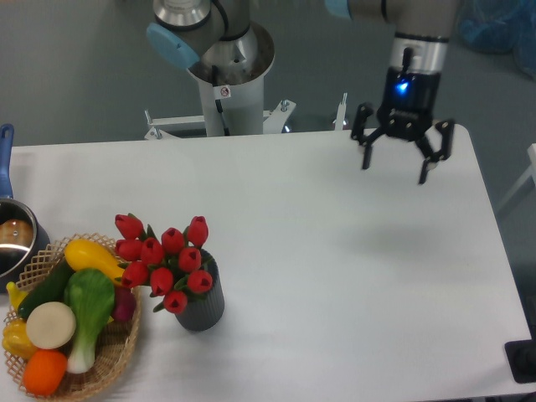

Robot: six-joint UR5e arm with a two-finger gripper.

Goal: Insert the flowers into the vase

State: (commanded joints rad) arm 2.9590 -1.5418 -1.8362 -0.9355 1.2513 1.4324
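The red tulip flowers [164, 260] stand in the dark grey ribbed vase [202, 305] at the front left of the white table. Their buds lean to the left over the vase's mouth and hide it. My gripper [395, 168] hangs open and empty above the far right of the table, well away from the vase. Nothing is between its fingers.
A wicker basket [117, 356] with colourful toy vegetables sits right beside the vase on its left. A shiny metal pot [14, 241] with a blue handle is at the left edge. The robot's base [224, 79] stands behind the table's far edge.
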